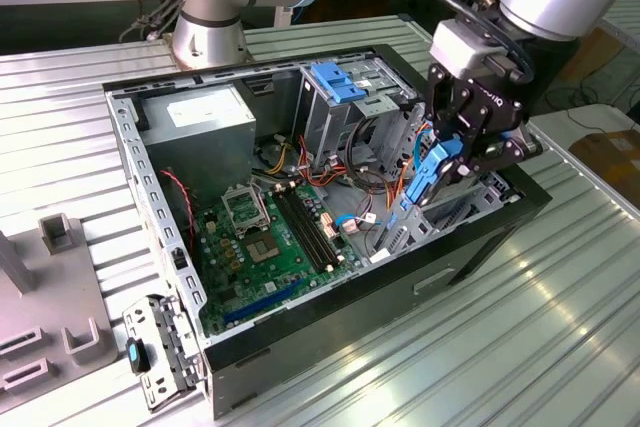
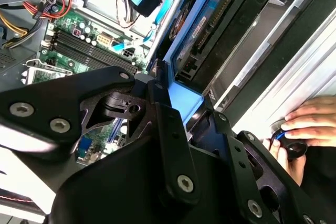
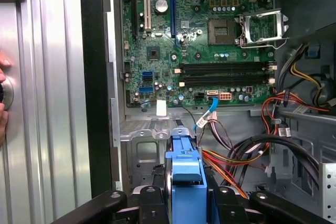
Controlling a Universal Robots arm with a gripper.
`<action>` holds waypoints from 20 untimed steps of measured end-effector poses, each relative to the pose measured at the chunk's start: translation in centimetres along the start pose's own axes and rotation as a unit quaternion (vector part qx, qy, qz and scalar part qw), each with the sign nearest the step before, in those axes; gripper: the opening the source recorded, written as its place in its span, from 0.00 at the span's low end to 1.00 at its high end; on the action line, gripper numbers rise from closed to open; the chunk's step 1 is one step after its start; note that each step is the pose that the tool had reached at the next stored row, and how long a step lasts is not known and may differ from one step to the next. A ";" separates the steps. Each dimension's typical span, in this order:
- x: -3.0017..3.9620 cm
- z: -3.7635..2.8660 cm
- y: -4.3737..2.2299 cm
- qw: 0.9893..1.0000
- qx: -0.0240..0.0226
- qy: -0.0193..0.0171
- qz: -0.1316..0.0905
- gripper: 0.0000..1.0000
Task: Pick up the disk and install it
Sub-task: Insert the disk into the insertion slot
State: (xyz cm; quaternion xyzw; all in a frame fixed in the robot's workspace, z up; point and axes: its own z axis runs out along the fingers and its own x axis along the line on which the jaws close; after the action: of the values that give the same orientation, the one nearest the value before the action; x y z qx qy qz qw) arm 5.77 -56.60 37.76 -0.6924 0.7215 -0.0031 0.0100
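One end effector (image 1: 452,159) pinches the disk (image 1: 428,175) over the open case (image 1: 330,332), with cables (image 3: 236,156) and drive cage (image 1: 322,127) close beside.

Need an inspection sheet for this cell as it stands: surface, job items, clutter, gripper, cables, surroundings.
Surface: ribbed metal table, carrying an open PC case.
Job's things: disk in its light-blue carrier, held tilted over the case's bay, at the exterior view's right.
Clutter: loose metal bracket and grey fixture beside the case, at the exterior view's left.
Gripper: gripper shut on the disk.
Cables: red, orange and yellow wire bundles lie inside the case next to the motherboard, close to the disk.
Surroundings: a person's hand around a dark round object, in the second wrist view.
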 end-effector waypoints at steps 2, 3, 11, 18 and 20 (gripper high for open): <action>0.01 0.32 0.00 1.000 0.000 0.000 0.000 0.37; 0.01 0.48 0.01 1.000 0.000 0.000 0.000 0.37; 0.03 1.05 0.02 1.000 0.000 0.000 0.000 0.37; 0.02 1.06 -0.03 1.000 0.000 0.000 0.000 0.50; 0.01 1.10 -0.34 1.000 0.000 0.000 0.000 0.42</action>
State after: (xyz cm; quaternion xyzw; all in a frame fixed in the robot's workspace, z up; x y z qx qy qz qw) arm 6.12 -56.62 36.66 -0.6924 0.7215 -0.0031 0.0099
